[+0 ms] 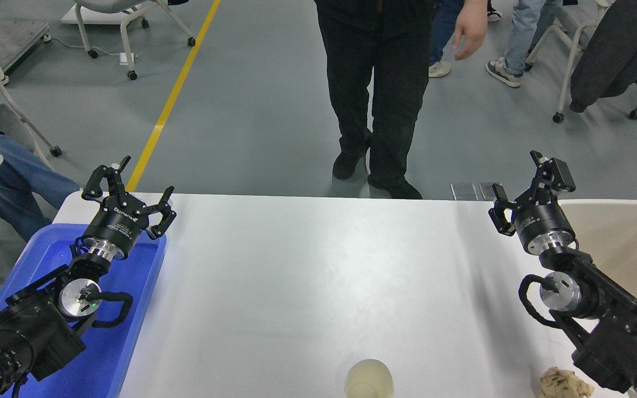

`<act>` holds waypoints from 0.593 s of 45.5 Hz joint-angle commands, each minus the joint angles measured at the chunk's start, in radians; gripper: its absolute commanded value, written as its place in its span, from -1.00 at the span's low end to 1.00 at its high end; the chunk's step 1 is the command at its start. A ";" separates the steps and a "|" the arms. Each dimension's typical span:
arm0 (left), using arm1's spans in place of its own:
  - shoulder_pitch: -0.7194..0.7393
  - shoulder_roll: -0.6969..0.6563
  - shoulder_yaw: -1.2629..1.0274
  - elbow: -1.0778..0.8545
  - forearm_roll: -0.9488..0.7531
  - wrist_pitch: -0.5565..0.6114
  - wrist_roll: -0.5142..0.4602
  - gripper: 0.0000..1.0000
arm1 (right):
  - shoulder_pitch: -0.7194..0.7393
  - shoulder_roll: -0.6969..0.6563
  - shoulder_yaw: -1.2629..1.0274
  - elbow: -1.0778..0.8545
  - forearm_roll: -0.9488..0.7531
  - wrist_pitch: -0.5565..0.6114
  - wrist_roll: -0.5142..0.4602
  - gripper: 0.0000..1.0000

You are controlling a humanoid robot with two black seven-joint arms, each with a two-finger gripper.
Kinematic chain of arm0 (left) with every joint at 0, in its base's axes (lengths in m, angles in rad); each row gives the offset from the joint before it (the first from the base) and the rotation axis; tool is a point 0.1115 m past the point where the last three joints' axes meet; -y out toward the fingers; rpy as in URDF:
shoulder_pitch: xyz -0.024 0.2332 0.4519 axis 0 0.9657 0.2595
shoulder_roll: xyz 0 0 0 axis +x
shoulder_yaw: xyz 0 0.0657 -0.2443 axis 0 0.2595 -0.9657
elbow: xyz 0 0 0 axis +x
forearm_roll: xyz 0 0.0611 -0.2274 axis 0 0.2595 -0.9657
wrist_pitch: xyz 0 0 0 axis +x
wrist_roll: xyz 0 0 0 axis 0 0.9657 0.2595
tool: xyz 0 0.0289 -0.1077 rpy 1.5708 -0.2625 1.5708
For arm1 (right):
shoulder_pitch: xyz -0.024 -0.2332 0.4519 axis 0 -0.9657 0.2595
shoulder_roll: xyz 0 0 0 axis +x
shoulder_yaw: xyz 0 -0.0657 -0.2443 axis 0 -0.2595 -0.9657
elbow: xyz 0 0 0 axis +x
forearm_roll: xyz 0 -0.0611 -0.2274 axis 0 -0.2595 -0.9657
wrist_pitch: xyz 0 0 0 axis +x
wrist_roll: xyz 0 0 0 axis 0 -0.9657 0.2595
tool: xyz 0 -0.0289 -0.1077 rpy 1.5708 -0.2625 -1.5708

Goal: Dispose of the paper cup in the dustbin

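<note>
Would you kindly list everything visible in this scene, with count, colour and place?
Table: one, white, centre.
Paper cup: one, white with cream inside, upright at the table's near edge.
Dustbin: one, beige, at the table's right end.
Tray: one, blue, at the table's left end.
Paper wad: one, tan, near right corner.
Person: one standing, in black, beyond the far edge; others partly in view.
Chairs: several, white-framed, on the grey floor.
Floor line: one, yellow, upper left.
Left gripper: one, black, open, above the tray's far end.
Right gripper: one, black, open, by the dustbin's left rim, far from the cup.
</note>
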 commanded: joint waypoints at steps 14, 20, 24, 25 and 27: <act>0.000 0.000 0.000 0.000 0.000 0.000 0.000 1.00 | 0.249 -0.085 -0.348 -0.060 -0.007 0.002 -0.006 0.98; 0.000 0.000 0.000 0.000 0.001 0.000 0.000 1.00 | 0.369 -0.116 -0.604 -0.062 -0.017 0.010 -0.008 0.98; 0.000 0.000 0.000 0.000 0.001 0.000 0.000 1.00 | 0.465 -0.122 -0.802 -0.062 -0.020 0.013 -0.006 0.98; 0.000 0.000 0.000 0.001 0.000 0.000 0.000 1.00 | 0.490 -0.122 -0.853 -0.062 -0.020 0.013 -0.006 0.98; 0.000 0.000 0.000 0.001 0.000 0.000 0.000 1.00 | 0.541 -0.122 -0.963 -0.062 -0.020 0.013 -0.006 0.98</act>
